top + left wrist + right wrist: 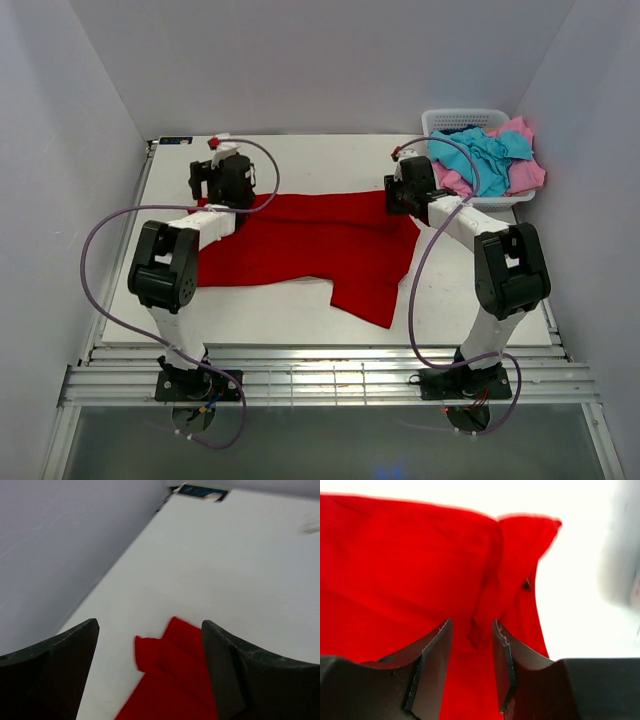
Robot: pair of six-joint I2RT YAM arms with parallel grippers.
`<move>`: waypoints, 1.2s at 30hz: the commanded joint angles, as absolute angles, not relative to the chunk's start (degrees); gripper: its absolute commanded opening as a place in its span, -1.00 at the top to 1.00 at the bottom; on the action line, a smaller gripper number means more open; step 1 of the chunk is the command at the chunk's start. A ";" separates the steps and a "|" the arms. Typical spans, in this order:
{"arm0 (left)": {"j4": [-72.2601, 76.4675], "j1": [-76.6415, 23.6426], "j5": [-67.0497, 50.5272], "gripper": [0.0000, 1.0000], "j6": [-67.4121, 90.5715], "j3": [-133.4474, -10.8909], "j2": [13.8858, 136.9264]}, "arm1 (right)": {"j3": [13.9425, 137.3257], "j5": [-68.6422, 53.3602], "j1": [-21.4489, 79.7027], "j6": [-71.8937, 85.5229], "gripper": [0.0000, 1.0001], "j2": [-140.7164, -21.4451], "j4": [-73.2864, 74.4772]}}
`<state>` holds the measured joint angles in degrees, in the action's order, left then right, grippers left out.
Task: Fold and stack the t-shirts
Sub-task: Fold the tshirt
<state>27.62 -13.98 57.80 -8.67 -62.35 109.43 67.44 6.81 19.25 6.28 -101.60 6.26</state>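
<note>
The red t-shirt (310,240) lies spread across the middle of the white table (330,160), one flap reaching toward the near edge. My left gripper (216,186) hovers over its far left corner; in the left wrist view the gripper (150,623) is wide open, with the red corner (165,680) lying flat below and nothing between the fingers. My right gripper (405,190) is at the shirt's far right corner. Seen from the right wrist, the gripper (472,622) has its jaws apart around a raised fold of red cloth (395,570) without pinching it. Turquoise (480,150) and pink (525,175) t-shirts are heaped in the basket.
A white lattice basket (450,118) stands at the far right corner against the wall. Grey walls close in the table on the left, back and right. A small blue label (202,491) sits at the far left table corner.
</note>
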 commanded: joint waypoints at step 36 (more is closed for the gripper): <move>3.78 -22.41 -9.05 0.49 22.06 -84.03 120.67 | 85.17 2.82 17.23 3.78 0.51 -119.79 5.10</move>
